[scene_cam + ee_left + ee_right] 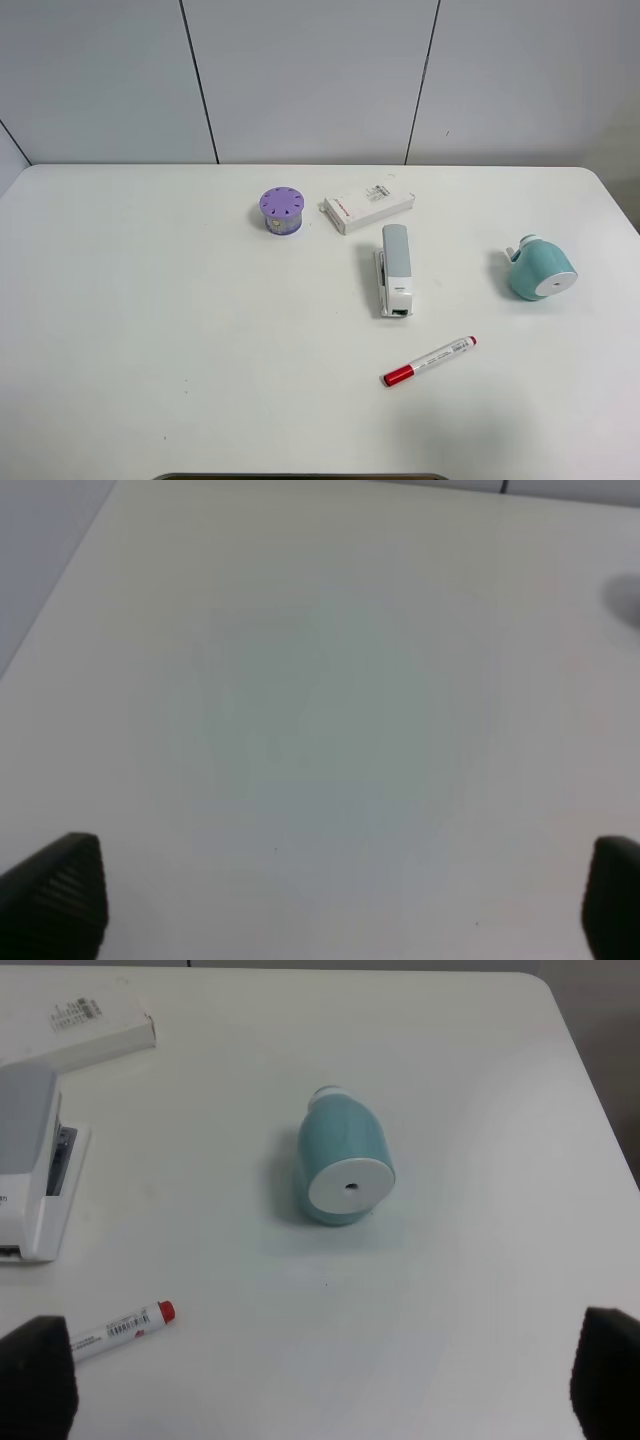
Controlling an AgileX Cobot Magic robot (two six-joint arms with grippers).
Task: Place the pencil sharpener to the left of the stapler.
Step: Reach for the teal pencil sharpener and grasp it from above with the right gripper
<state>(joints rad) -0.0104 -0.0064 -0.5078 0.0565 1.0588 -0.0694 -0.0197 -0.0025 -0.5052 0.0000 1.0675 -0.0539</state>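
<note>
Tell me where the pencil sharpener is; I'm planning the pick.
Exterior high view: the pencil sharpener lies at far right, apart from the stapler to its left.

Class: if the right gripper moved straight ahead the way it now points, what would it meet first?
Probably the teal barrel-shaped plastic pencil sharpener, lying on its side roughly centred ahead of the open right gripper; nothing stands between them, though depth is unclear.
</note>
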